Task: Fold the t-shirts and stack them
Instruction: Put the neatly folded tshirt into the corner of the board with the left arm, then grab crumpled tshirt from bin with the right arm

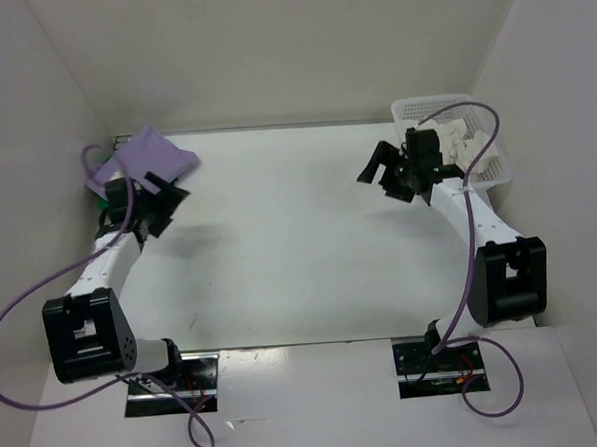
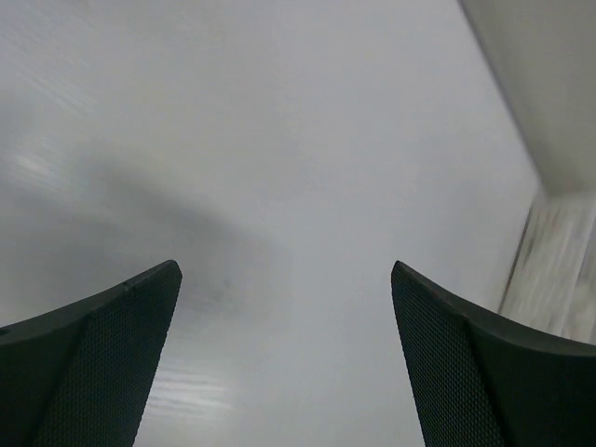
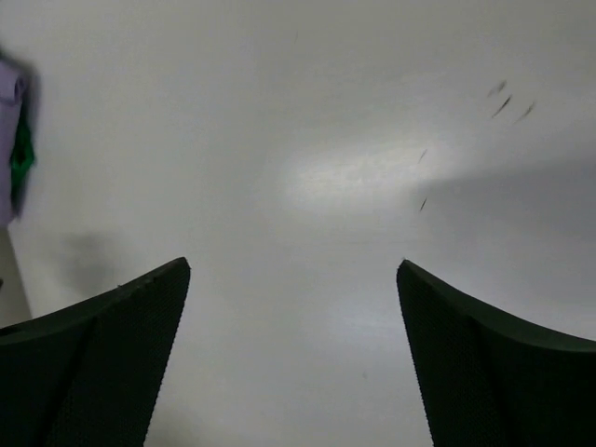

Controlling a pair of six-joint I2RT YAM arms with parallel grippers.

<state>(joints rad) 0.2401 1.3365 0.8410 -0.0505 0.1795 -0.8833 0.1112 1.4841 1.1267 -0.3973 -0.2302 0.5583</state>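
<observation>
The left arm stretches forward along the left side of the white table (image 1: pixel 280 254). Its black two-finger left gripper (image 1: pixel 156 209) is spread wide over bare tabletop with nothing between the jaws. The right arm bends inward from the far right, and the right gripper (image 1: pixel 384 174) sits just beside the white plastic mesh basket (image 1: pixel 496 168), equally wide and empty. The light purple fabric t-shirt (image 1: pixel 145 156) lies at the far left corner, partly behind the left gripper. Only a sliver of the bright green fabric t-shirt (image 1: pixel 99 201) shows beneath it. Crumpled white cloth (image 1: pixel 466 140) fills the basket, half hidden by the right arm and too indistinct to identify as a shirt.
</observation>
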